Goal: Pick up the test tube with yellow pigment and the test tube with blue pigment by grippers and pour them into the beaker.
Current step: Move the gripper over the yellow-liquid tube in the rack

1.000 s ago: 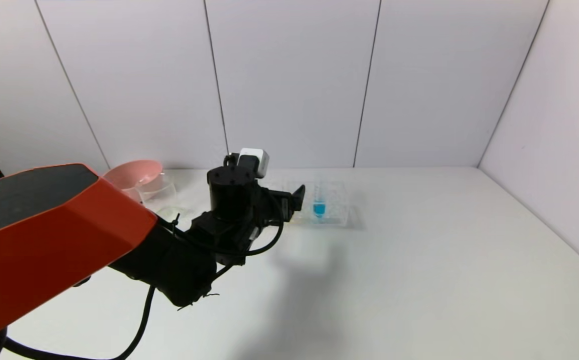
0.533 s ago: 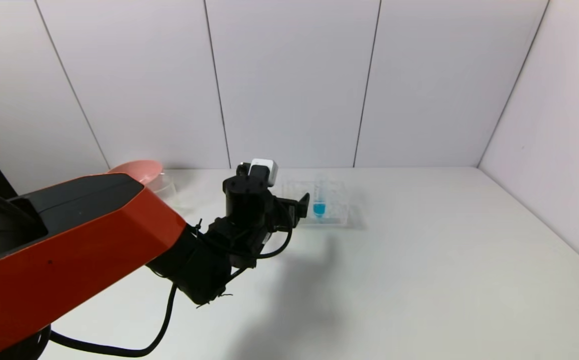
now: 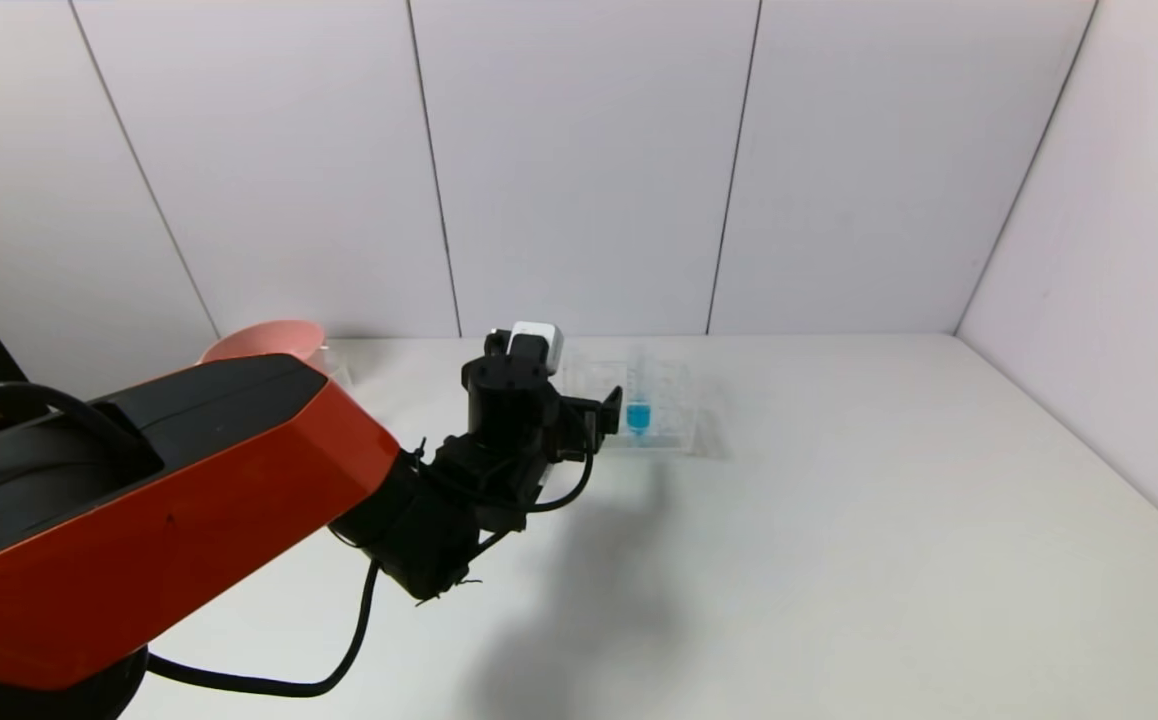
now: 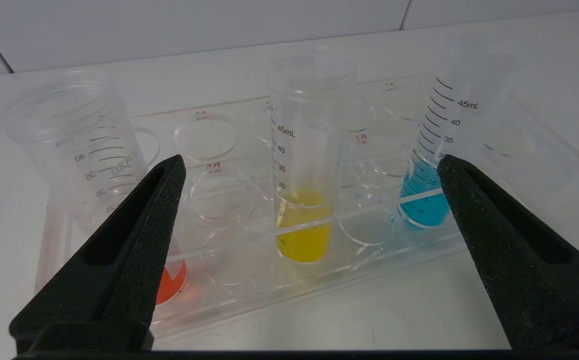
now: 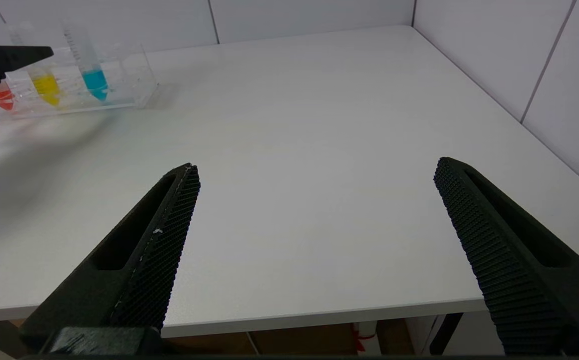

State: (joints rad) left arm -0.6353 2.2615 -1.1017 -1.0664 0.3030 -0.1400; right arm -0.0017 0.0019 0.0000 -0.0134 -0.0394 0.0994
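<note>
The left gripper [image 4: 309, 165] hangs wide open just before the clear tube rack [image 4: 319, 280], its jaws framing the upright yellow-pigment test tube [image 4: 303, 200], blue-pigment test tube [image 4: 427, 185] alongside, while the right gripper [image 5: 314, 172] idles open near the table [image 5: 319, 125] edge.

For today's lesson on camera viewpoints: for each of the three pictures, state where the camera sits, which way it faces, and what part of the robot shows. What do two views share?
Head view: high on the robot, looking forward and down at the table; its left arm shows.
Left wrist view: behind the open left gripper, facing the rack and yellow tube.
Right wrist view: behind the open right gripper, low at the table's near edge.
Shared: all three show the blue tube.
</note>
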